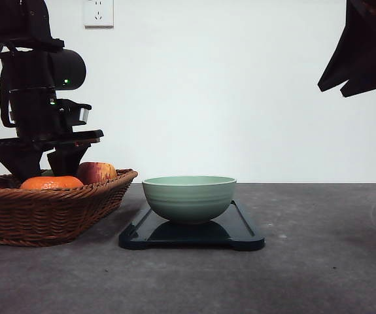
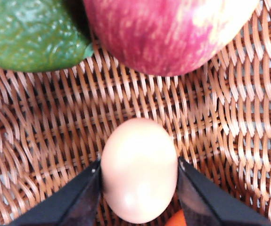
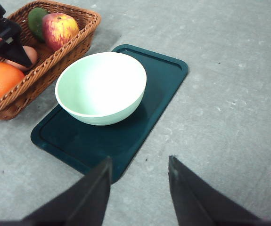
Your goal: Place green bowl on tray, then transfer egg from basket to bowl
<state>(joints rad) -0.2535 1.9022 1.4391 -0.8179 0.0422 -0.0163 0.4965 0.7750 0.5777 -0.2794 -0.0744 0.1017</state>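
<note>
In basket (image 2: pixel 229 141), egg (image 2: pixel 139 169) between gripper (image 2: pixel 139 190) fingers.

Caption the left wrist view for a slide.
Left gripper fingers flank the egg in the basket, apple and a green fruit beyond.

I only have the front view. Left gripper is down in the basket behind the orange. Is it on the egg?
Observer: The left wrist view shows the left gripper with one finger on each side of the egg, both at its surface.
Operator: Lifted?
Observer: Cannot tell; the egg sits against the basket weave, near the apple.
Operator: Anything in the green bowl?
Observer: The right wrist view shows the green bowl empty, standing on the tray.
Operator: Right gripper?
Observer: The right gripper is open, above the table, near the tray's corner.
</note>
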